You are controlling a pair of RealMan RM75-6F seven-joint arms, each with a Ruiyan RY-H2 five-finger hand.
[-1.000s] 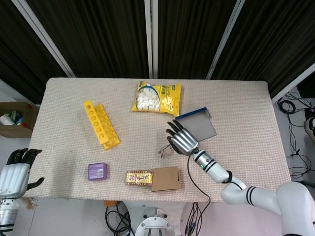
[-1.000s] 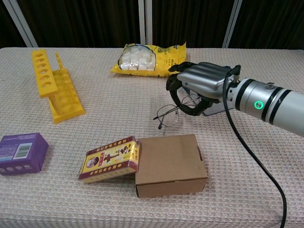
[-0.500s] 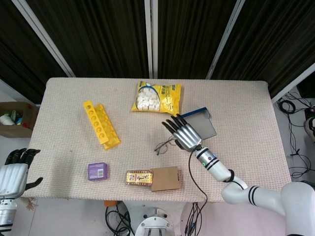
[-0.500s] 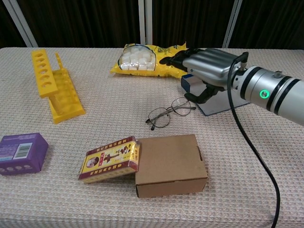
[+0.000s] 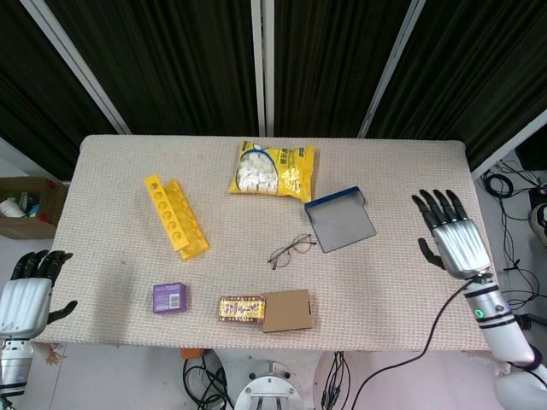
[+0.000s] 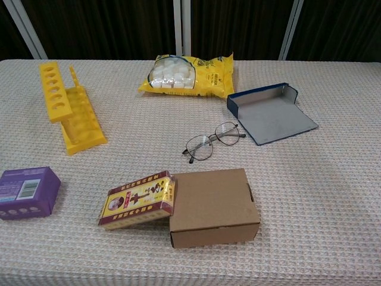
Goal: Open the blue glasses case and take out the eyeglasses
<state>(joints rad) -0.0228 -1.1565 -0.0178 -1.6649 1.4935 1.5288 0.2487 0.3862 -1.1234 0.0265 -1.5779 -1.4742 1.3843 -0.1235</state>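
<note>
The blue glasses case (image 5: 340, 220) (image 6: 271, 112) lies open and flat on the table, its grey lining up and nothing in it. The eyeglasses (image 5: 291, 250) (image 6: 212, 142) lie on the cloth just left of the case, touched by neither hand. In the head view my right hand (image 5: 451, 241) hangs open with fingers spread near the table's right edge, well away from the case. My left hand (image 5: 26, 294) is off the table's left front corner, fingers loosely curled with nothing in them. The chest view shows neither hand.
A yellow snack bag (image 5: 273, 169) lies behind the case. A yellow rack (image 5: 175, 216) sits at the left. Along the front are a purple box (image 5: 169, 296), a red-and-gold packet (image 5: 239, 309) and a brown cardboard box (image 5: 288, 310). A carton (image 5: 26, 207) stands on the floor at left.
My right hand let go of the eyeglasses, left them on the cloth beside the case, and drew back to the table's right edge, out of the chest view. The left hand barely moved.
</note>
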